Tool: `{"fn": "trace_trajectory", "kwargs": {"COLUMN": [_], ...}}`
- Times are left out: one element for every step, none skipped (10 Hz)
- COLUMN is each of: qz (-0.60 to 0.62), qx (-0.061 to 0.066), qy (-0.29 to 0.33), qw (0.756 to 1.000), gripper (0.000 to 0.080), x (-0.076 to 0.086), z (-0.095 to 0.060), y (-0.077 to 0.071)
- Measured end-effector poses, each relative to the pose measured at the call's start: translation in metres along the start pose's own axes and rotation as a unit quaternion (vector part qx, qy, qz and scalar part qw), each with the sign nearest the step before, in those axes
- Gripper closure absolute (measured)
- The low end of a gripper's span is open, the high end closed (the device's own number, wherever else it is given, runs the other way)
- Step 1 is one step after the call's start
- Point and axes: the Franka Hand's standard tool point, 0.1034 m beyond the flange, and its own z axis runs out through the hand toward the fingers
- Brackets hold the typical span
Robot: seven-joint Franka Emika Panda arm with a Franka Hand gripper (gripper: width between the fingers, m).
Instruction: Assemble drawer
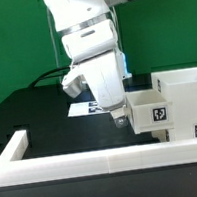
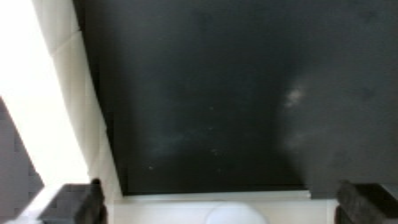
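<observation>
I see the gripper (image 1: 118,117) just beside the small tray (image 1: 149,111) — fingers (image 2: 73,203) spread wide, holding nothing. That tray sits against the housing (image 1: 188,100) — both near the white rail (image 1: 95,160).

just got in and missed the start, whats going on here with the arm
A single robot arm is putting a white drawer together on a black table. Its gripper hangs low just beside a small open-topped tray, on the exterior view's left of it, with the tall housing behind. In the wrist view the fingers are spread apart with the drawer's white knob between them.
</observation>
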Motion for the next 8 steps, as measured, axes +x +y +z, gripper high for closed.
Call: {"fn": "trace_trajectory", "kwargs": {"qz": [-0.002,-0.001,0.007,0.009,0.015,0.015,0.014,0.01], "qx": [-0.002,-0.001,0.001,0.002,0.003,0.004,0.004,0.009], "qy": [0.003,0.007,0.01,0.008,0.002,-0.005,-0.006,-0.005], "qw": [1.0,1.0,1.0,1.0,1.0,1.0,1.0,1.0], "gripper": [0.015,0.015,0.015,0.015,0.015,0.015,0.015,0.015], "x": [0.012,0.023,0.033,0.039,0.04,0.04,0.039,0.035], "z": [0.002,0.005,0.007,0.009,0.009,0.009,0.009,0.009], "y": [0.0,-0.001,-0.001,-0.001,-0.002,-0.002,-0.002,-0.004]}}
